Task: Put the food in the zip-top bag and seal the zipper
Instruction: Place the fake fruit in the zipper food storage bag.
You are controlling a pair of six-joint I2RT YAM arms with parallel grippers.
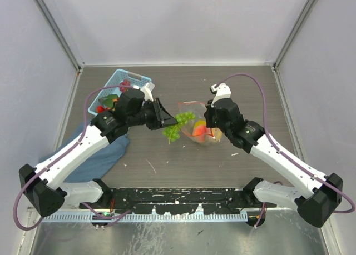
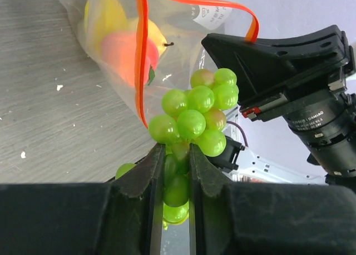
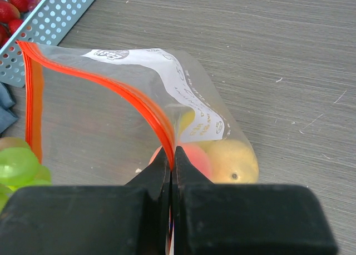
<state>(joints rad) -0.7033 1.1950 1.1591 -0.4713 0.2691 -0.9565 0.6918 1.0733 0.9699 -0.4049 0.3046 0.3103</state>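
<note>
Top external view, reading from the left: the left gripper [image 1: 166, 120] is reaching toward the centre of the table, its fingers pressed onto the middle of the green grapes [image 1: 178, 125]. The bunch hangs across the fingertips, so its long axis crosses the line of the fingers. Directly ahead of that gripper, just beyond the leading grapes, lies the zip-top bag [image 1: 196, 121], its mouth turned toward the bunch.

Through the left wrist camera, one run of the zipper [image 2: 141, 60] stands just ahead of the fingertips, close against the left side of the bunch. The other run arcs over the grapes to the right. The peach [image 2: 125, 50] and a yellow fruit [image 2: 107, 15] already sit inside the bag, ahead and to the left.

On the far side of the bag, the right gripper [image 3: 171, 155] is pressed together on the near zipper lip, lifting it so the mouth gapes. From there the grapes show past the opposite lip, apparently not yet inside.

The coming move is probably a forward push by the left arm. The bunch has to pass between the two lips rather than catch the near one.
</note>
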